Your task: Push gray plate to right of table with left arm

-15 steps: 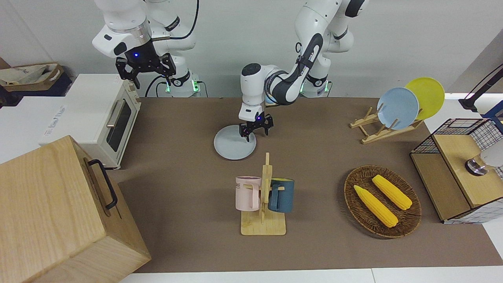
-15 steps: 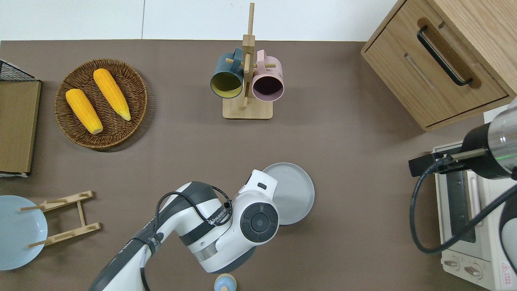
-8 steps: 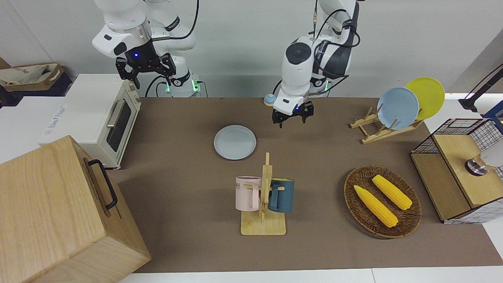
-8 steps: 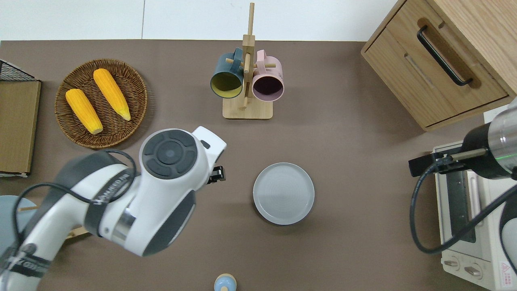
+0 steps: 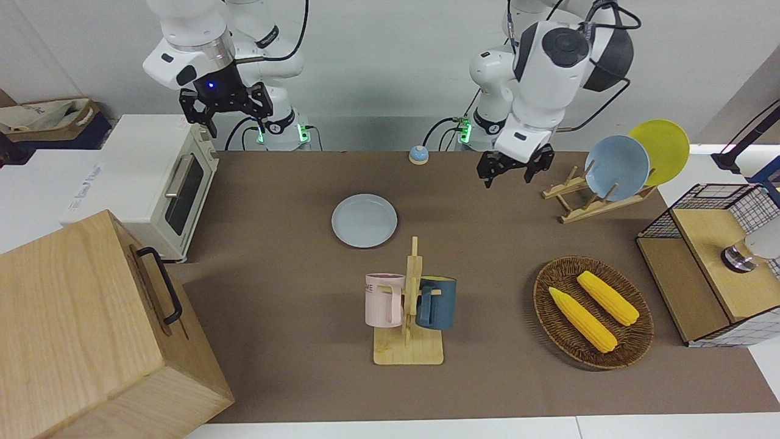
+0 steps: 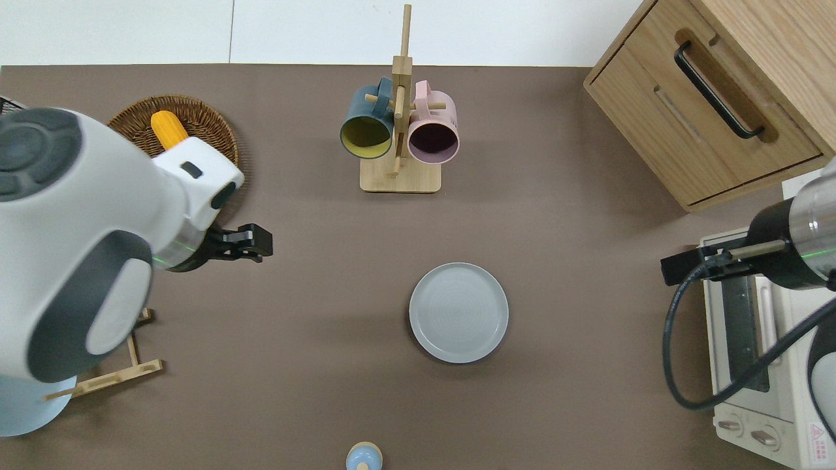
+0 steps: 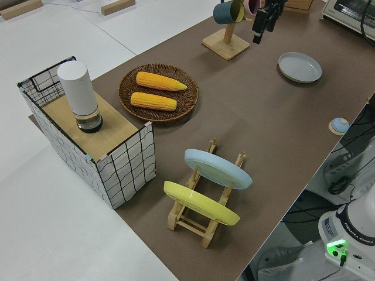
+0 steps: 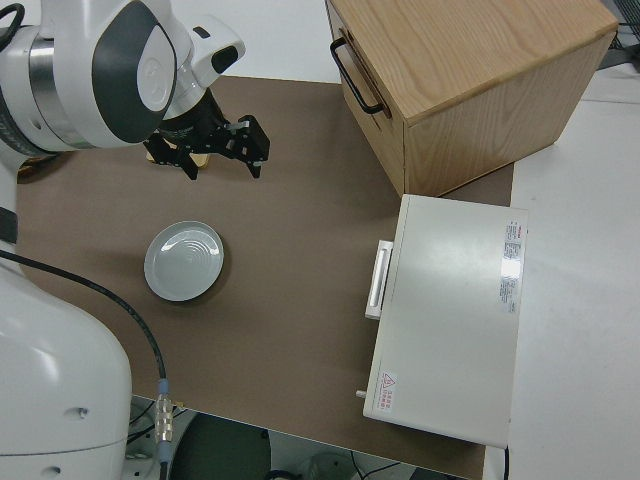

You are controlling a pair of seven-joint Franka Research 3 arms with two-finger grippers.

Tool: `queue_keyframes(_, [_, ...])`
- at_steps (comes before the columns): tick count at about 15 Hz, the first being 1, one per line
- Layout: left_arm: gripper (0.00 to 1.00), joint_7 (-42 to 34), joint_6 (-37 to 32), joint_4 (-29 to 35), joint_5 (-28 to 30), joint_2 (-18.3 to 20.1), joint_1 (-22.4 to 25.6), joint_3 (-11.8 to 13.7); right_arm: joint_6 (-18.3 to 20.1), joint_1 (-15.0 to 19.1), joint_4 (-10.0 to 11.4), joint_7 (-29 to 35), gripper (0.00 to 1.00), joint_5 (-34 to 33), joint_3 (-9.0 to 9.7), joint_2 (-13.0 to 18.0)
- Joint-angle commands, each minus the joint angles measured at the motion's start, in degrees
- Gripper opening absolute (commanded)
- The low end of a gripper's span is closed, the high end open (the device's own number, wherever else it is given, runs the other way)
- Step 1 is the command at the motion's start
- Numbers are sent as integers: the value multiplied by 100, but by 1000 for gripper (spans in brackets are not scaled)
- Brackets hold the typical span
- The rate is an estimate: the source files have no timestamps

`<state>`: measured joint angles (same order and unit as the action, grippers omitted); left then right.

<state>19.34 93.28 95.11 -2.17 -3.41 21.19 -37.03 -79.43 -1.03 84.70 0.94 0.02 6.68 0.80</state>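
Observation:
The gray plate [image 5: 364, 220] lies flat on the brown table [image 5: 292, 274], a little toward the right arm's end from the middle. It also shows in the overhead view [image 6: 458, 312], the left side view [image 7: 299, 67] and the right side view [image 8: 184, 260]. My left gripper [image 5: 515, 171] is open and empty, up in the air. In the overhead view it [image 6: 250, 242] is over bare table beside the wicker basket, well away from the plate toward the left arm's end. My right gripper [image 5: 224, 114] is open and parked.
A mug rack [image 5: 409, 305] stands farther from the robots than the plate. The wicker basket with corn [image 5: 594, 311], a plate rack with blue and yellow plates [image 5: 615, 167] and a wire crate [image 5: 713, 256] fill the left arm's end. A toaster oven [image 5: 164, 183] and a wooden cabinet [image 5: 91, 329] fill the right arm's end.
My left gripper has lifted off the gray plate and swung away toward the left arm's end of the table. The plate has stayed where it was. The right arm has not moved.

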Motion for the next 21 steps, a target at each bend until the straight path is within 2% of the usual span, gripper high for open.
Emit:
queue_keyframes(1, [995, -843, -486, -501, 200, -28, 508, -50, 77, 111, -50, 73, 983, 33, 79, 17])
queue_keyframes(5, [998, -853, -960, -1055, 164, -37, 605, 3, 77, 111, -50, 73, 983, 33, 79, 17])
queue_keyframes(16, [998, -800, -1005, -1091, 164, -28, 605, 64, 77, 111, -50, 73, 983, 25, 79, 17])
queue_keyframes(17, [998, -792, -1005, -1109, 121, -37, 527, 134, 77, 111, -50, 73, 983, 33, 87, 17])
queue_keyframes(18, [998, -800, -1005, -1144, 16, -37, 343, 343, 77, 111, -50, 73, 983, 33, 79, 17])
queue_keyframes(19, [998, -818, -1005, -1170, -2, -28, -128, 850, 77, 111, -50, 73, 983, 33, 79, 17])
queue_keyframes(20, [998, -836, -1005, -1214, 15, -19, -594, 1464, 77, 111, -50, 73, 983, 33, 87, 17])
queue_keyframes(21, [998, -844, -1005, -1214, 24, -19, -1043, 1897, 77, 120, -50, 73, 983, 33, 79, 17])
